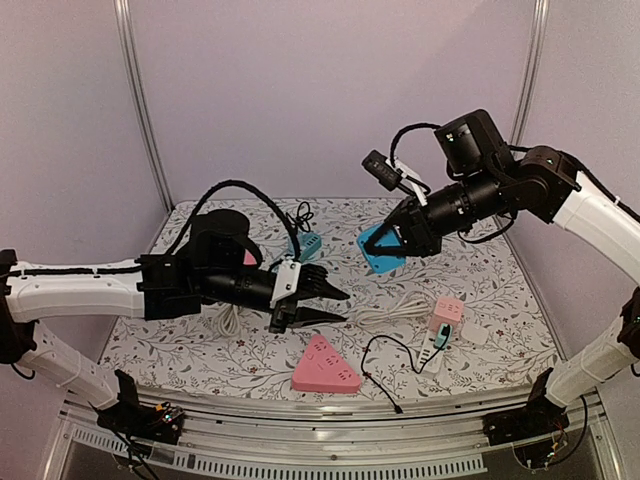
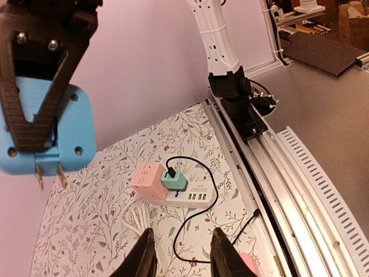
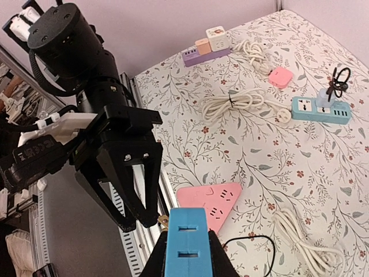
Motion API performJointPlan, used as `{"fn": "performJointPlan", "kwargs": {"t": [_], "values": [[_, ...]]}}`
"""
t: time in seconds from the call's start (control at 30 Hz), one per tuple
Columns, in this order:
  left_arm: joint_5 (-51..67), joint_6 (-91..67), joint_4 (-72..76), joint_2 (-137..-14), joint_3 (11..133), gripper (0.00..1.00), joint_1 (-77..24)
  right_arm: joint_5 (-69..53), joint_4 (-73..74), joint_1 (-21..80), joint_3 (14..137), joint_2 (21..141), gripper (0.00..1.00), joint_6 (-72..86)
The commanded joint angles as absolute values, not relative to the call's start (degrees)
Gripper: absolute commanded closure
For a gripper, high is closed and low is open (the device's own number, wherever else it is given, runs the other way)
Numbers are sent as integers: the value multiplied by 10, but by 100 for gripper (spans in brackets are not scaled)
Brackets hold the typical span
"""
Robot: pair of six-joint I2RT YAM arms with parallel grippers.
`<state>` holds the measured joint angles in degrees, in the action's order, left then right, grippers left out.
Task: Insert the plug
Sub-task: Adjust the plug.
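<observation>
Right claw (image 1: 402,240) is clamped on the blue plug (image 1: 378,250), held in the air right of centre in the top view. In the left-wrist view its prongs (image 2: 60,175) stick out of the lower edge. Left claw (image 1: 346,307) is parted and empty, hovering lower left of the plug. Likely target is the pink triangular strip (image 1: 325,368), flat near the desk (image 1: 200,352) front edge. The left claw partly crowds that route, and a black cable (image 1: 385,348) lies just right of the strip.

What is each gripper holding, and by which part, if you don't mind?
Right gripper pinches the blue plug by its broad faces, prongs free; left gripper holds nothing.
</observation>
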<state>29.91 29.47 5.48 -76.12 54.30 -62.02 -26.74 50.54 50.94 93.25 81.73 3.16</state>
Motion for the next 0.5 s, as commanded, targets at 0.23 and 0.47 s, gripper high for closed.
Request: {"fn": "performJointPlan", "kwargs": {"t": [0.23,0.47], "values": [[247,441,94,-810,541,52,-608,119,738,394,886,774,100,223],[203,388,-179,-938,708,28,-558,158,716,288,699,689,100,286]]}}
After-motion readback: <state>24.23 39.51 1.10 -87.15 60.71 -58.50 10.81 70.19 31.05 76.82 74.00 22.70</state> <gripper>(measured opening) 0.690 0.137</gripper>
